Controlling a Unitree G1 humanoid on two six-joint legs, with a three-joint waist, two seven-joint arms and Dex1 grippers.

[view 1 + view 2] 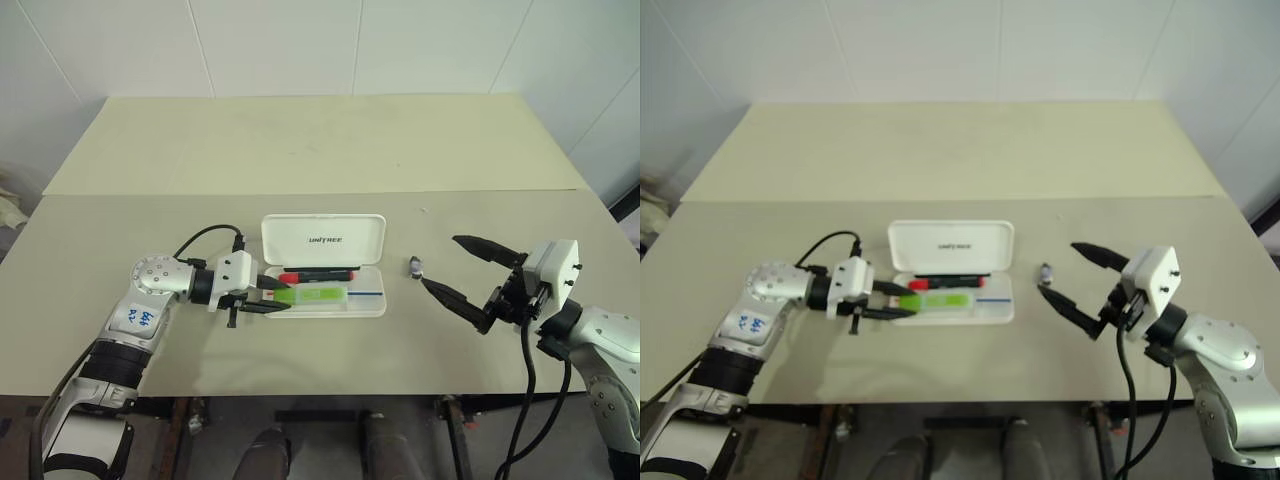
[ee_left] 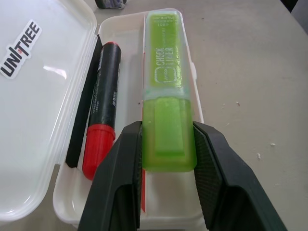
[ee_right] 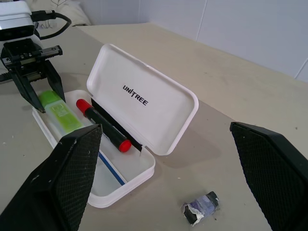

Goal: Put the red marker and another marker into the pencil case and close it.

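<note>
Left gripper (image 1: 268, 298) sits nearest, at the front-left end of the pencil case (image 1: 376, 302), fingers (image 2: 120, 183) partly closed & clamped on the end of the light green highlighter (image 2: 167, 96). Highlighter runs lengthwise along the front side of the tray; whether it rests on the tray floor or is just above it, can't tell. Its printed half points away from the gripper, toward the case's far end.

Red marker (image 1: 318, 273) lies inside the tray, along the back side next to the hinge, parallel to the highlighter & just beside it, not touching as far as visible. Red ends, black barrel.

Case is open on the table (image 1: 120, 220), lid (image 1: 323, 238) standing up toward the back w/ dark lettering on its inner face. A blue stripe shows on the bare right part of the tray floor.

Right gripper (image 1: 457, 268) hovers to the right of the case, well apart from it, fingers (image 3: 62, 183) spread wide, holding nothing. Small dark crumpled bit (image 1: 416, 266) lies on the table between case & right gripper, nr the case's right end.
</note>
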